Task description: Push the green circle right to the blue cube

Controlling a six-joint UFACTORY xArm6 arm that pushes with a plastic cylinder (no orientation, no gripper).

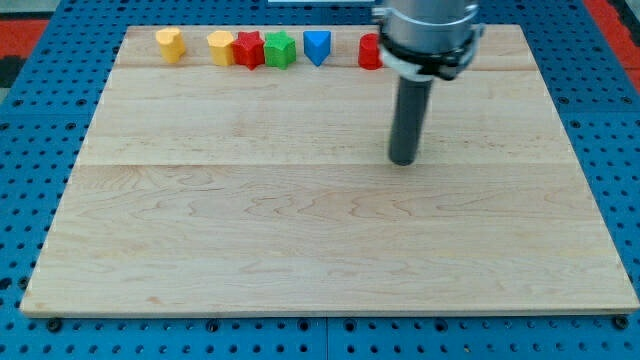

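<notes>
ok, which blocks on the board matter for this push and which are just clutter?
In the job:
- green circle, hidden behind the arm
- blue cube, also hidden behind the arm
- my tip, well below and right of the row, touching nothing

Lying about:
- yellow block, far left
- yellow block
- red block, against the green star
- green star, top row
- blue triangle, just to its right
- red block, partly hidden by the arm

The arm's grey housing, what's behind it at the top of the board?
A red block pokes out at the housing's left edge; its shape and anything further right are covered. My tip rests well below, touching no block.
</notes>
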